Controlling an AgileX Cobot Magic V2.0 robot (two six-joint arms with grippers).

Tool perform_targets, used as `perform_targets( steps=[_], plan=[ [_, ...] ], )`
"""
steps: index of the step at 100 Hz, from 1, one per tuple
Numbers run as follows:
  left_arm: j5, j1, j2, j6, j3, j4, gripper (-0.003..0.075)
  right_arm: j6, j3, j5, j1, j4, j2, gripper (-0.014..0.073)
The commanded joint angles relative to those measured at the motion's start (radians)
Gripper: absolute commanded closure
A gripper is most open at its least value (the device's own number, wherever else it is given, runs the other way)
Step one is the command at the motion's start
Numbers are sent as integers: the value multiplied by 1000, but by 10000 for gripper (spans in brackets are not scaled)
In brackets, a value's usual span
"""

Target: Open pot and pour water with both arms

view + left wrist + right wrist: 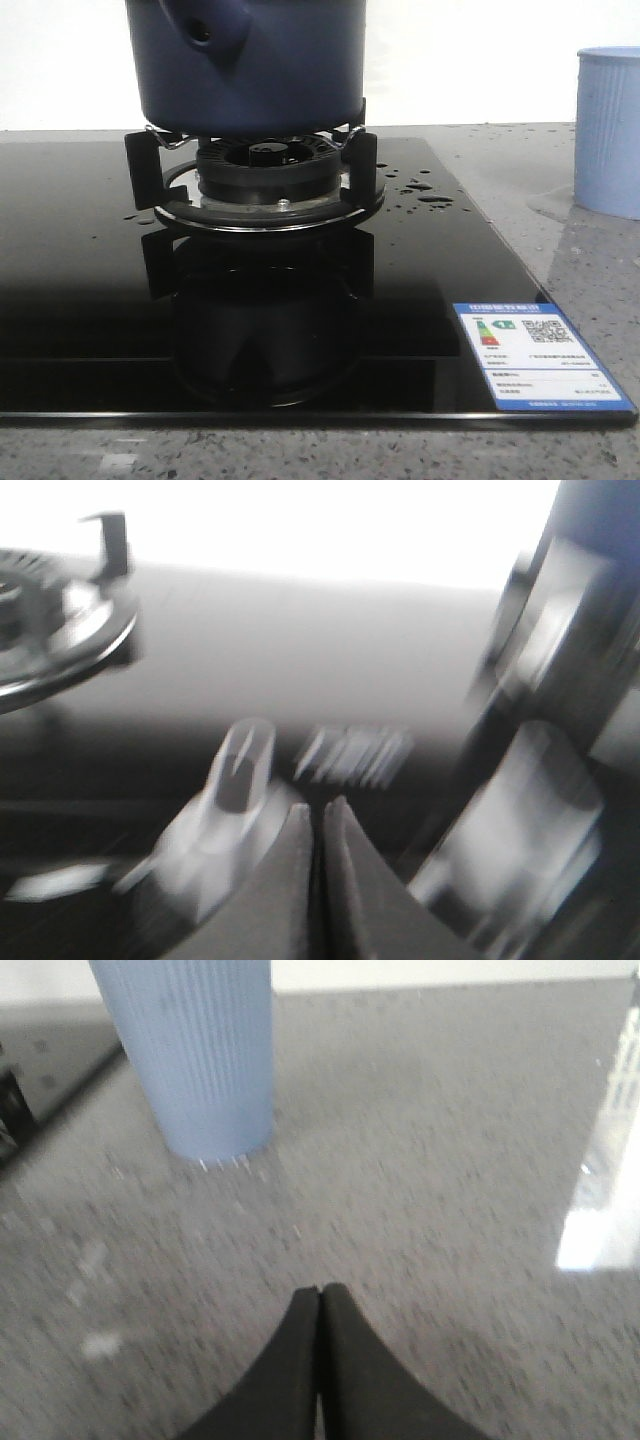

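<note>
The dark navy-blue pot [270,70] stands on the burner stand [262,178] of the black glass stove; its stubby handle socket [205,30] with a hole faces front-left, and its top is cut off by the frame. No gripper shows in the front view. My left gripper [318,815] is shut and empty over the dark stove glass, in a blurred view with a burner ring [60,640] at one side. My right gripper [320,1295] is shut and empty above the grey speckled counter, some way from the pale blue ribbed cup [195,1055].
The ribbed cup [608,130] stands on the counter to the right of the stove. Water drops [420,190] lie on the glass right of the burner. A white-and-blue label [535,355] sits at the stove's front right corner. Blurred shiny metal parts [560,740] fill one side of the left wrist view.
</note>
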Motion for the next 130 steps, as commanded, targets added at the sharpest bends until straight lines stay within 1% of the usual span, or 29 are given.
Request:
perform_targets(
  steps=[1, 6, 9, 15, 21, 27, 34, 37, 45, 49, 59, 61, 71, 78, 79, 80, 85, 86, 87, 89, 94, 100, 107, 112, 114, 123, 126, 130],
  plan=[
    [-198, 1, -25, -10, 34, -234, 739, -9, 26, -223, -8, 82, -19, 667],
    [-264, 1, -25, -10, 34, -335, 739, -9, 26, -283, -8, 169, -19, 667],
    [-295, 1, -25, -10, 34, -367, 739, -9, 26, -313, -8, 209, -19, 667],
    [-330, 1, -25, -10, 32, -461, 739, -9, 26, -352, -8, 288, -19, 667],
    [-338, 1, -25, -10, 32, -553, 739, -9, 26, -345, -8, 357, -19, 667],
    [-349, 1, -25, -10, 32, -624, 739, -9, 26, -309, -8, 389, -19, 667],
    [-346, 1, -25, -10, 26, -644, 739, -9, 26, -295, -8, 447, -19, 667],
    [-337, -1, -25, -10, 21, -644, 739, -9, 24, -295, -8, 490, -19, 667],
    [-270, -8, -23, -2, -12, -634, 739, -9, -1, -255, -8, 572, -17, 667],
    [-223, -12, -15, 0, -38, -608, 739, -9, -19, -219, -8, 584, -13, 667],
    [-52, -30, 31, 0, -115, -504, 739, -9, -91, -69, -8, 593, 18, 667],
    [-19, -34, 45, 0, -133, -493, 739, -9, -116, -20, -8, 595, 29, 667],
    [104, -63, 136, 23, -222, -430, 739, -9, -218, 145, -8, 599, 96, 667],
    [174, -90, 215, 111, -286, -434, 738, -9, -290, 272, -8, 601, 157, 667],
    [180, -97, 232, 126, -292, -434, 738, -9, -304, 313, -8, 601, 170, 667],
    [194, -100, 241, 133, -305, -434, 738, -9, -304, 313, -8, 603, 177, 667],
    [244, -126, 302, 170, -351, -443, 738, -9, -361, 417, -8, 605, 229, 667],
    [251, -133, 319, 181, -357, -446, 738, -9, -374, 465, -8, 608, 244, 667],
    [266, -137, 328, 186, -370, -449, 738, -9, -374, 465, -8, 608, 252, 667],
    [288, -150, 356, 204, -389, -460, 738, -9, -394, 514, -8, 613, 275, 667],
    [339, -182, 416, 269, -431, -505, 738, -9, -437, 629, -8, 628, 328, 667],
    [391, -227, 488, 392, -475, -605, 738, -30, -490, 770, -8, 655, 389, 667],
    [454, -276, 557, 564, -524, -748, 738, -141, -533, 861, -8, 733, 434, 667],
    [500, -307, 601, 698, -558, -859, 738, -244, -557, 889, -8, 826, 450, 667],
    [520, -318, 619, 754, -566, -906, 738, -272, -566, 891, -8, 851, 455, 667],
    [606, -350, 689, 955, -611, -1090, 738, -471, -588, 870, -8, 1009, 459, 667],
    [630, -355, 709, 1008, -624, -1139, 738, -556, -591, 855, -8, 1059, 459, 667],
    [669, -355, 735, 1079, -637, -1203, 738, -634, -597, 842, -8, 1100, 459, 667]
  ],
)
